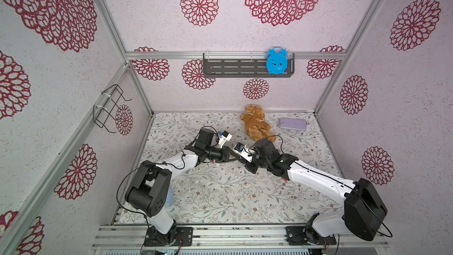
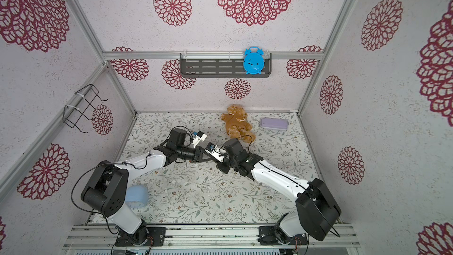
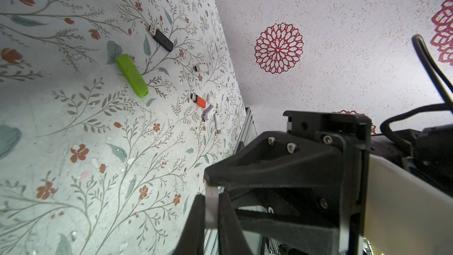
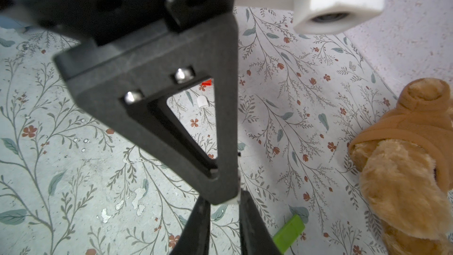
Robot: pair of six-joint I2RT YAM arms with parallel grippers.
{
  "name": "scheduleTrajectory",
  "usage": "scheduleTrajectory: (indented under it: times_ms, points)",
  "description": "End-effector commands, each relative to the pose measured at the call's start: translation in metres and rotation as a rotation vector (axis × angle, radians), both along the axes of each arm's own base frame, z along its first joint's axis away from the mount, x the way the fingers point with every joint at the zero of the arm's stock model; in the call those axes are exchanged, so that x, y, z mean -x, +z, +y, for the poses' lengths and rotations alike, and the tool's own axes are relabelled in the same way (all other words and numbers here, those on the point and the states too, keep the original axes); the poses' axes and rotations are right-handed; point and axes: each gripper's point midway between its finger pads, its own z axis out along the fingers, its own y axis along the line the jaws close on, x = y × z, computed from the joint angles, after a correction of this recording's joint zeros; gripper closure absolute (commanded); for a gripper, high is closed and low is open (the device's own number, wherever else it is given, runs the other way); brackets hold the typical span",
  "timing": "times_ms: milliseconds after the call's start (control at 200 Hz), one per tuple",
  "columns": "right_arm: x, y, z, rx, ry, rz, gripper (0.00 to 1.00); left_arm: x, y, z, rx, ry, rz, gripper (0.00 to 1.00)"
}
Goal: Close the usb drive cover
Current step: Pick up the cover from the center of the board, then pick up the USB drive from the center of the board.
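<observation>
Both arms meet above the middle of the table in both top views, fingertips together. My left gripper (image 1: 241, 158) (image 3: 211, 195) is shut on a small white usb drive (image 3: 212, 213), which stands as a flat strip between its two black fingers. My right gripper (image 1: 246, 161) (image 4: 224, 198) comes in from the opposite side, its fingertip against the strip's free end. Only a white sliver of the usb drive (image 4: 234, 200) shows between the right fingertips, beside the left fingertip. I cannot tell the cover from the drive's body.
Loose drives lie on the floral table: a green one (image 3: 132, 76) (image 4: 289, 233), a black one (image 3: 160, 38), an orange one (image 3: 198, 100) and white ones (image 3: 217, 122). A teddy bear (image 1: 257, 125) and a purple case (image 1: 292, 123) sit at the back. A blue clock (image 1: 277, 60) stands on the wall shelf.
</observation>
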Motion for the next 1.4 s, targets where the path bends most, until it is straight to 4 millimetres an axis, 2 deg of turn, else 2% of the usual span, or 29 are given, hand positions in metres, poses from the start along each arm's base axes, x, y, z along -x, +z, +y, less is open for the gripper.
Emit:
scheduleTrajectory:
  times_ms: [0, 65, 180, 360, 435, 575, 670, 815, 971, 1026, 1131, 1221, 1396]
  points:
    - [0.001, 0.018, -0.004, -0.038, -0.028, -0.036, 0.71, -0.002, 0.008, -0.004, 0.009, -0.014, -0.035, 0.90]
    - [0.001, 0.017, -0.012, -0.019, -0.066, -0.025, 0.69, -0.004, 0.011, -0.003, 0.007, -0.004, -0.048, 0.90]
    - [-0.004, 0.019, -0.042, -0.021, -0.207, -0.026, 0.65, -0.008, 0.017, 0.003, 0.008, 0.030, -0.069, 0.90]
    - [-0.018, 0.030, -0.111, -0.154, -0.530, 0.012, 0.63, -0.016, 0.027, 0.012, 0.017, 0.087, -0.096, 0.90]
    - [-0.022, 0.027, -0.143, -0.215, -0.674, 0.083, 0.64, -0.019, 0.032, 0.016, 0.014, 0.114, -0.117, 0.90]
    - [-0.018, 0.006, -0.199, -0.255, -0.930, 0.227, 0.62, -0.023, 0.047, 0.025, 0.020, 0.173, -0.173, 0.90]
    - [-0.007, -0.016, -0.235, -0.268, -1.101, 0.345, 0.61, -0.025, 0.056, 0.030, 0.017, 0.208, -0.210, 0.90]
    - [0.012, -0.048, -0.278, -0.342, -1.311, 0.474, 0.61, -0.026, 0.069, 0.038, 0.017, 0.255, -0.265, 0.90]
    - [0.028, -0.075, -0.309, -0.380, -1.484, 0.546, 0.60, -0.028, 0.078, 0.044, 0.022, 0.284, -0.295, 0.90]
    - [0.027, -0.080, -0.312, -0.397, -1.488, 0.552, 0.60, -0.029, 0.079, 0.045, 0.021, 0.290, -0.299, 0.90]
    - [0.015, -0.083, -0.314, -0.429, -1.464, 0.566, 0.60, -0.031, 0.081, 0.045, 0.022, 0.291, -0.302, 0.91]
    - [-0.002, -0.081, -0.304, -0.426, -1.356, 0.573, 0.59, -0.031, 0.080, 0.045, 0.015, 0.285, -0.301, 0.91]
    - [-0.028, -0.091, -0.310, -0.298, -1.312, 0.609, 0.58, -0.033, 0.079, 0.045, 0.011, 0.288, -0.299, 0.91]
